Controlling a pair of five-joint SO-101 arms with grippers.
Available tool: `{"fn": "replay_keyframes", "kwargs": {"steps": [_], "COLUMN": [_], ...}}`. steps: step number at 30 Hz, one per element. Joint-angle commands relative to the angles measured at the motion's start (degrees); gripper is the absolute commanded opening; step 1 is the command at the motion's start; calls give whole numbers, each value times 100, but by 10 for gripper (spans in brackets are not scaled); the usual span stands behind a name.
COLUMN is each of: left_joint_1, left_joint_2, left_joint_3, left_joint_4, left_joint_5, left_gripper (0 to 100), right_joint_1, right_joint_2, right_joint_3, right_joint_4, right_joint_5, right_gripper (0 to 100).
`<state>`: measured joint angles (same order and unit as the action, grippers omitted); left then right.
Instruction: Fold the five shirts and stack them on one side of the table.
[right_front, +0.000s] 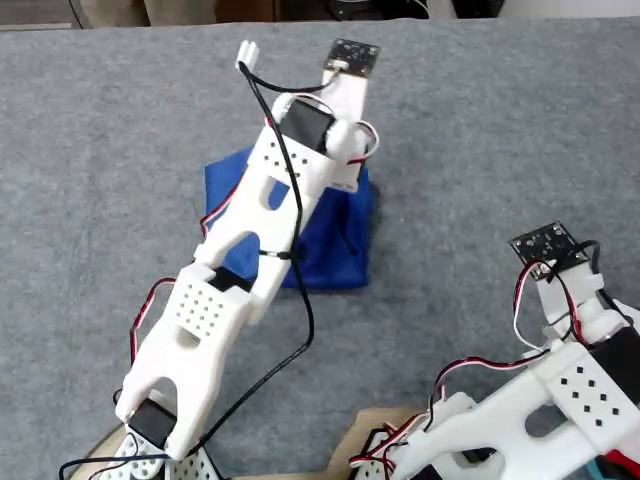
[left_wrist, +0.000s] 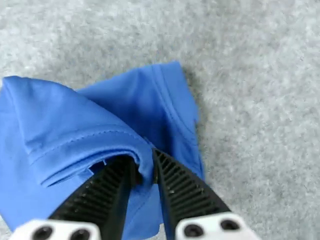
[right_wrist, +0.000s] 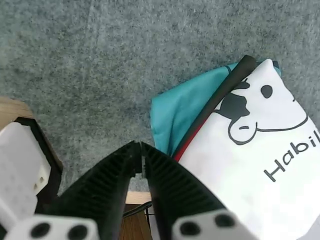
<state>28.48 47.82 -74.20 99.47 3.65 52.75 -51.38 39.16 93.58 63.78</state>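
At mid-frame in the high view, the blue shirt (right_front: 335, 245) lies bunched on the grey worktop (right_front: 500, 130), one fold nipped in the left pincer (left_wrist: 145, 157). Lower right, the right pincer (right_wrist: 140, 147) is closed on nothing, near a teal shirt (right_wrist: 175, 115) and a white printed shirt (right_wrist: 250, 165).

My high camera looks down on the table (right_front: 100, 150) from far up. My two wrist cameras look down from very close. The left one and the high one both see the blue shirt (left_wrist: 100, 115), mid-frame.

one blue shirt (right_front: 340, 250), one teal shirt (right_wrist: 175, 112), one white shirt (right_wrist: 240, 167)
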Motion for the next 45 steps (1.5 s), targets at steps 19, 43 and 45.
{"fn": "replay_keyframes", "kwargs": {"steps": [19, 43, 45], "left_joint_1": [-105, -2488, -2488], "left_joint_2": [303, -180, -180], "left_joint_3": [-440, 2040, 2145], "left_joint_4": [114, -273, -387], "left_joint_5": [229, 53, 53], "left_gripper": [236, 19, 19], "right_joint_1": [57, -6492, -6624], "right_joint_2": [-75, 1754, 2492], "right_joint_3": [189, -1270, -1754], "right_joint_4": [-53, -932, -1073], "right_joint_5": [35, -3095, -3218], "right_gripper": [5, 5, 5]}}
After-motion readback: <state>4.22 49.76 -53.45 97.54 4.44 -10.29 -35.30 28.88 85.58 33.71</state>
